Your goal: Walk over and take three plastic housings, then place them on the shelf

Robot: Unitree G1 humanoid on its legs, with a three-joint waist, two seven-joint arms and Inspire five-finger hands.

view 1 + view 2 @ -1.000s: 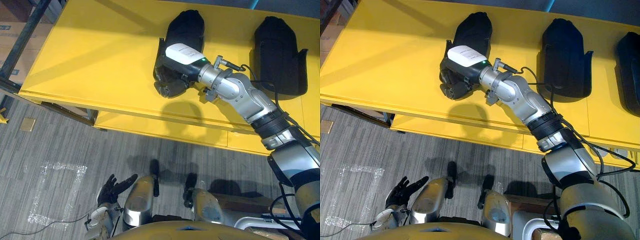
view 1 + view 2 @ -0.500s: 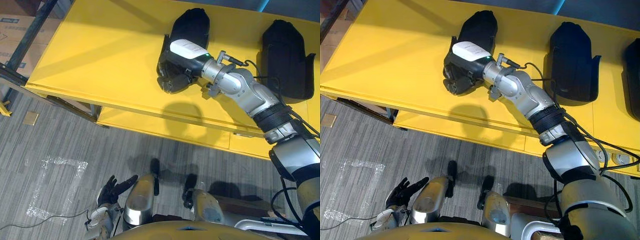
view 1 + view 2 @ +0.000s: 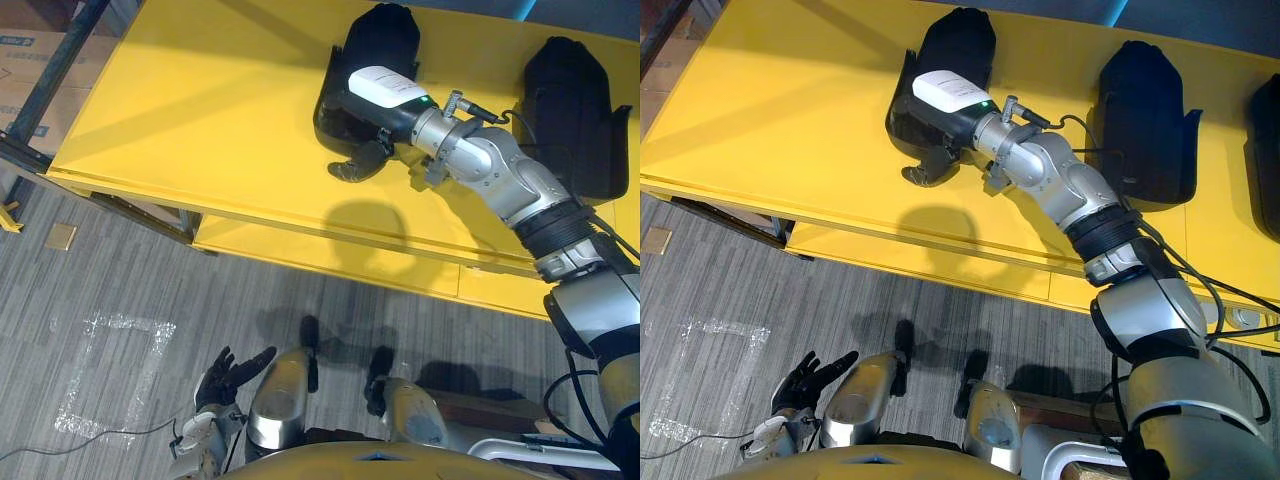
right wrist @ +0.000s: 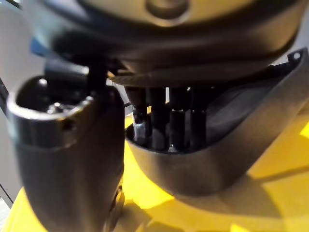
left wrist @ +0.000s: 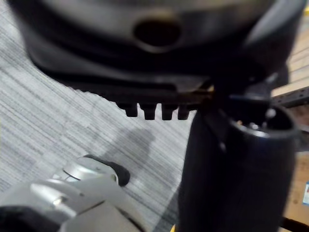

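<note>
Low by the floor: left hand (image 3: pixel 228 376), slack and spread, idle. Above it, yellow worktop (image 3: pixel 200 120). On its near part: right hand (image 3: pixel 378 100), slid further over the near end of the left housing (image 3: pixel 385 35) than a second ago, no longer bunched at the rim, now dipping into the hollow. Clamped or not: not clamped. Left housing flat on the worktop, not lifted. Off to the right, well apart: second housing (image 3: pixel 565 100), then third housing (image 3: pixel 1265 150), both already placed. By judgement: letting go of the last housing, all three placed.
</note>
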